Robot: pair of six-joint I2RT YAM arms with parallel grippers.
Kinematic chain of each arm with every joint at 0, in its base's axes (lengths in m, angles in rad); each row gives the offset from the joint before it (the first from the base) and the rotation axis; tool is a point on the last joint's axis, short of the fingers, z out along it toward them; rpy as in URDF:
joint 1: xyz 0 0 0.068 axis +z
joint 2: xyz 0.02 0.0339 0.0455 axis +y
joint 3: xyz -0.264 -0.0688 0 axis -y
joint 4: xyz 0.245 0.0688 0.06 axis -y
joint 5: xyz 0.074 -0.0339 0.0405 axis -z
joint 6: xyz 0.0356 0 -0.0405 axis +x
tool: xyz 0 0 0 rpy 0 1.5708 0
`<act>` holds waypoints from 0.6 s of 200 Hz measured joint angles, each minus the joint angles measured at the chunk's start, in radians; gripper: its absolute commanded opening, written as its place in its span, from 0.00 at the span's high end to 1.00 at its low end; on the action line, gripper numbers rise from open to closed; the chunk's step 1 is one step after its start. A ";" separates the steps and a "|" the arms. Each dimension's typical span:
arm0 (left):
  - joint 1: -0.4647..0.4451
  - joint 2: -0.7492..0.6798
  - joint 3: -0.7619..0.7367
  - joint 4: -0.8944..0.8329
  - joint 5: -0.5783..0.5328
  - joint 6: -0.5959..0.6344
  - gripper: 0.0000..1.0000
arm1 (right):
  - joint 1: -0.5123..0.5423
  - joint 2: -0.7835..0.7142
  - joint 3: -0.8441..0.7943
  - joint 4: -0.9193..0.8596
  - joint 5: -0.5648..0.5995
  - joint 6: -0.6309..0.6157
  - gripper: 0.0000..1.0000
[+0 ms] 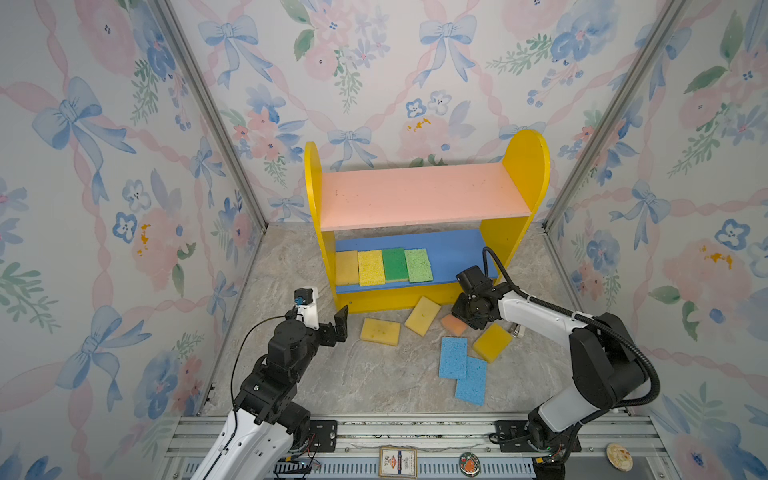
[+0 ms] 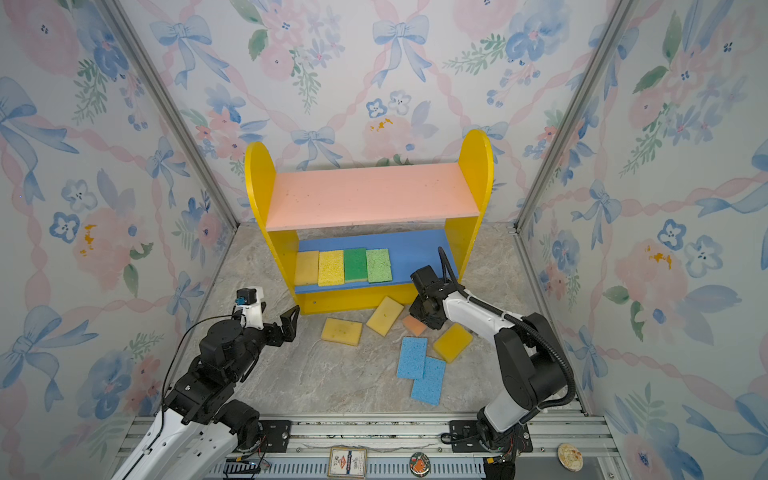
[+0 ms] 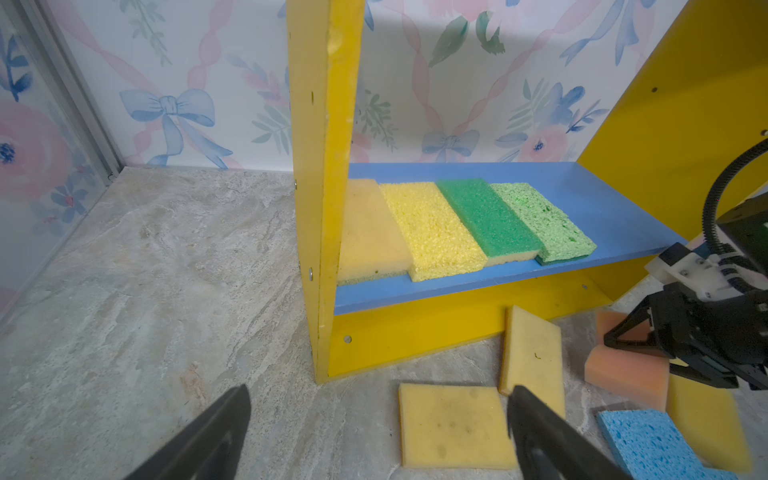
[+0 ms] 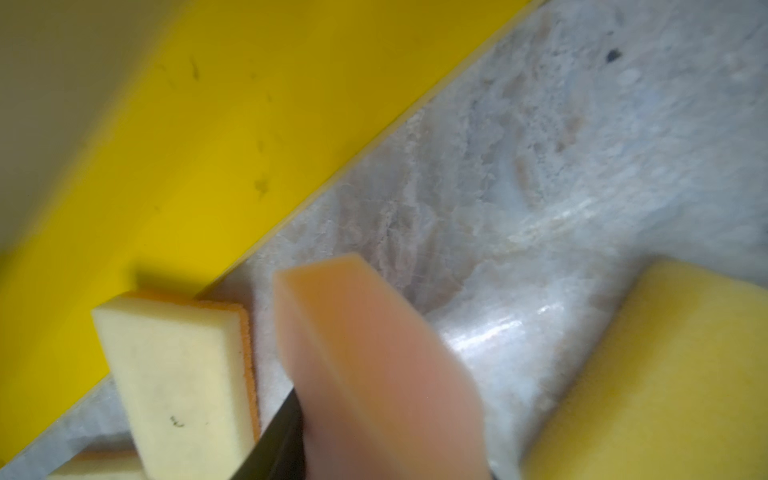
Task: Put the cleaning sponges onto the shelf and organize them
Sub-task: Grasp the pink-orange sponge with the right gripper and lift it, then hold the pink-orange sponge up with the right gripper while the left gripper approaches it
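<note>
The shelf (image 1: 415, 195) stands at the back, and four cleaning sponges lie side by side on its blue lower board (image 1: 453, 249): pale yellow (image 1: 347, 267), yellow (image 1: 371, 267), dark green (image 1: 395, 264), light green (image 1: 418, 265). On the floor in front lie three yellow sponges (image 1: 380, 331) (image 1: 422, 315) (image 1: 492, 343) and two overlapping light blue ones (image 1: 453, 358). My right gripper (image 1: 463, 321) is down at the shelf's base, shut on the orange sponge (image 4: 374, 353), which tilts up off the floor (image 3: 623, 374). My left gripper (image 3: 380, 399) hovers open near the shelf's left foot, beside a yellow sponge (image 3: 453, 424).
Floral-papered walls close in on the left, back and right. An aluminium rail runs along the front, with a small card (image 1: 397, 461), a badge (image 1: 469, 463) and a round disc (image 1: 619, 457) on it. The pink upper board holds nothing.
</note>
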 measured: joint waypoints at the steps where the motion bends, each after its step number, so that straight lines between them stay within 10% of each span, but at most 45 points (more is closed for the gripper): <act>1: 0.000 -0.001 0.000 0.000 0.000 0.000 0.02 | 0.001 -0.005 0.000 0.000 0.000 -0.002 0.56; 41: -0.001 0.008 0.012 0.015 0.066 -0.111 0.02 | 0.054 -0.185 -0.014 -0.006 -0.010 -0.116 0.52; 120: -0.001 0.278 -0.050 0.459 0.570 -0.580 0.02 | 0.080 -0.439 -0.036 0.000 -0.376 -0.488 0.50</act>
